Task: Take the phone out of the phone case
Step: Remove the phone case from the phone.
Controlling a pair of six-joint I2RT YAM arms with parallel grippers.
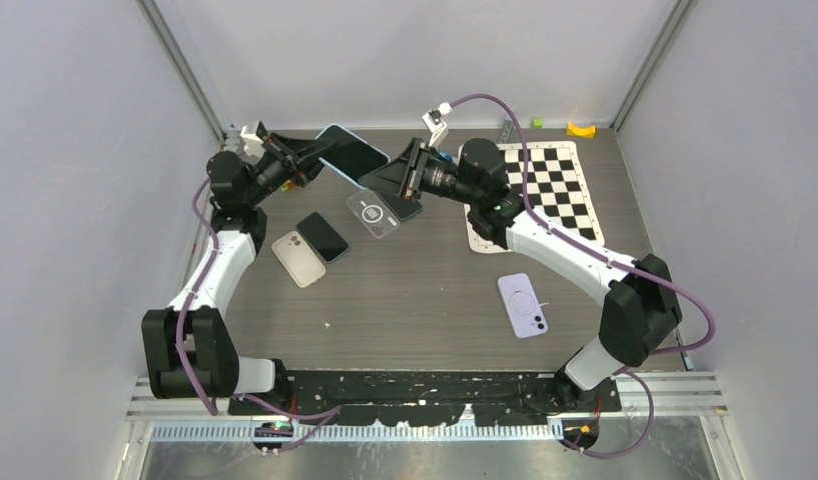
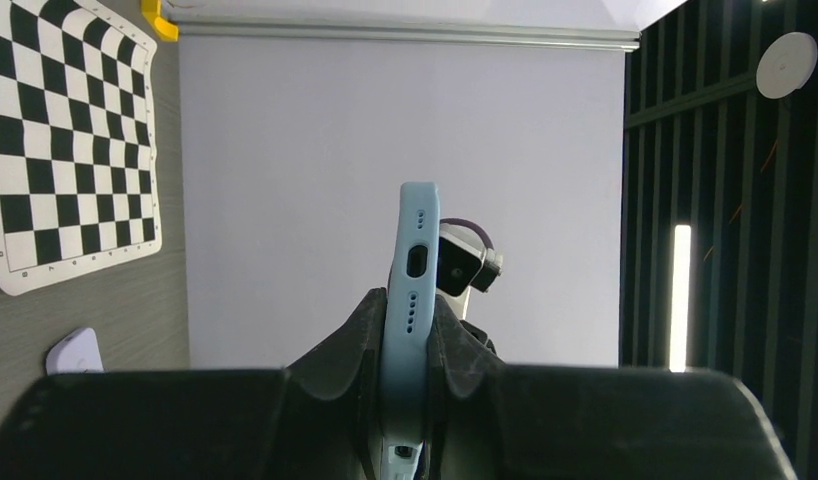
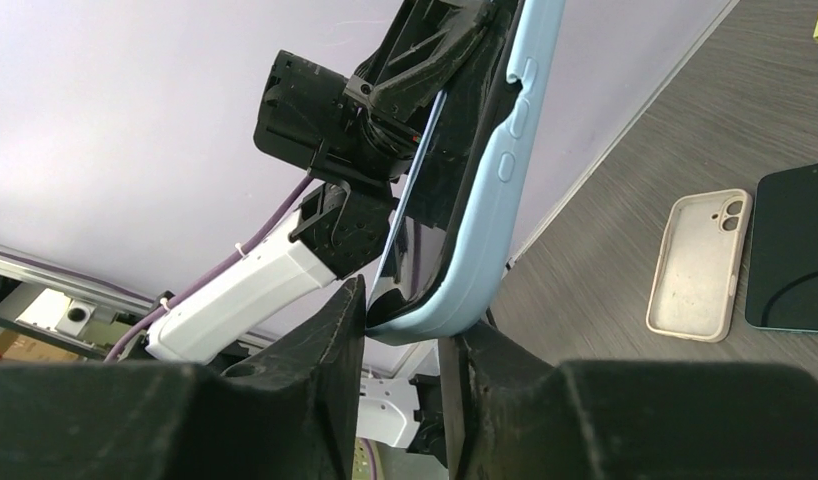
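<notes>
Table [image 1: 405,300] is dark wood-grain, walled on three sides. Both arms reach to the far side and meet over the far-left part. A checkerboard mat [image 1: 550,190] lies far right, and the right arm crosses its near-left corner. The task item is off the table, held in the air between the two grippers: the phone [image 1: 350,152], dark screen up in my overhead view, seated in its light-blue phone case [image 3: 490,190]. The left gripper [image 1: 320,158] has the left end; on my left wrist feed the fingers [image 2: 355,350] are narrow and pressed against both faces of the case, whose port edge faces the camera. The right gripper [image 3: 405,310] has the opposite end, with the fingers [image 3: 335,340] close together around a rounded corner of the case, side buttons showing above. At that corner I see a thin blue edge standing slightly off the case, but I cannot tell how far the phone is unseated. Under the grippers a clear case [image 1: 373,212] lies flat on the table. Near-left of it lie a bare black phone [image 1: 322,236] and a cream case [image 1: 298,258], side by side and just touching. A lilac case [image 1: 523,304] lies well apart, near the right arm's elbow. At the far wall are a yellow piece [image 1: 581,128] and a small green block [image 1: 535,122].
</notes>
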